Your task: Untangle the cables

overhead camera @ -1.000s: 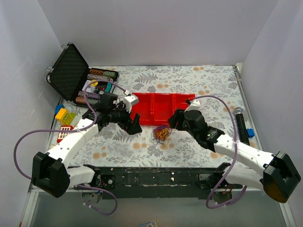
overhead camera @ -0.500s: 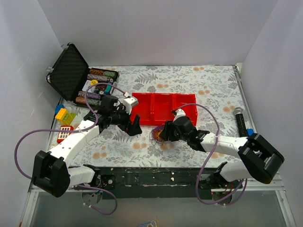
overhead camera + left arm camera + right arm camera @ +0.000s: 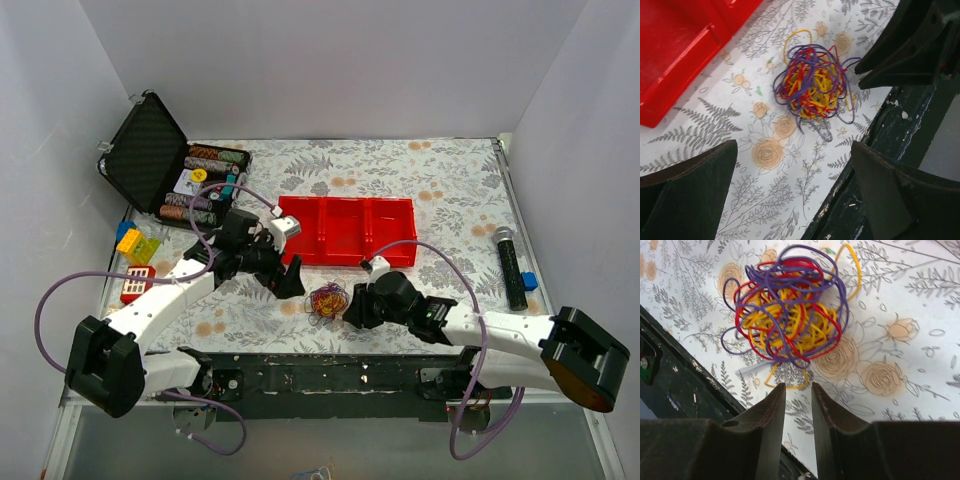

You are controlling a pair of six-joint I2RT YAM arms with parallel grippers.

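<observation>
Top external: cables (image 3: 328, 298) lie in one tangled bunch on the floral table (image 3: 450, 190), at 6 o'clock from the red tray (image 3: 345, 232). Left gripper (image 3: 291, 279) sits at 10 o'clock of the bunch, jaws spread wide, empty. Right gripper (image 3: 352, 312) sits at 4 o'clock, just beside the bunch, fingers nearly together with a slim gap, gripping nothing.

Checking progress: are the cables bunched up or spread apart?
Bunched up: the cables lie as one knotted ball of yellow, red and purple strands, only a few loops sticking out.
</observation>
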